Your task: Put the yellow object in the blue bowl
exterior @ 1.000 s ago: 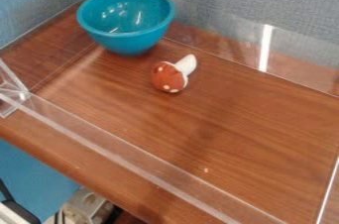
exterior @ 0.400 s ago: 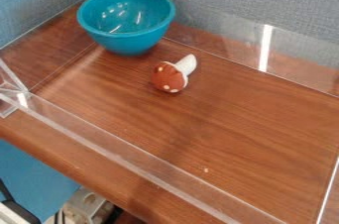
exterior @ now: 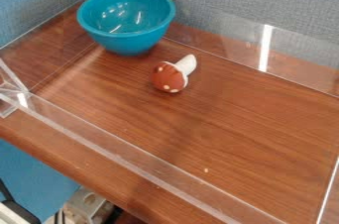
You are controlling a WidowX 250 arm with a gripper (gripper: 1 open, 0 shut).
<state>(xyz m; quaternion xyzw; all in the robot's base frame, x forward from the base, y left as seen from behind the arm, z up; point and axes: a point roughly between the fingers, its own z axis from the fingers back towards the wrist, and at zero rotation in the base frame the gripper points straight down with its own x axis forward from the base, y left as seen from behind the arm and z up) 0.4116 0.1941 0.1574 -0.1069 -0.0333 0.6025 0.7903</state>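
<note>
The blue bowl (exterior: 127,20) is sitting empty on the worktop (exterior: 225,119), a mushroom (exterior: 172,73) lying nearby; the gripper's state cannot be told.

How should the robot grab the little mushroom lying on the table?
Probably best by the white stem of the mushroom, coming straight down from above. It lies on its side on the wooden table, red cap toward the camera, stem pointing up and right toward the back wall. The stem looks narrower than the round cap, so fingers either side of it should close more easily. The blue bowl sits apart, out of the way.
</note>
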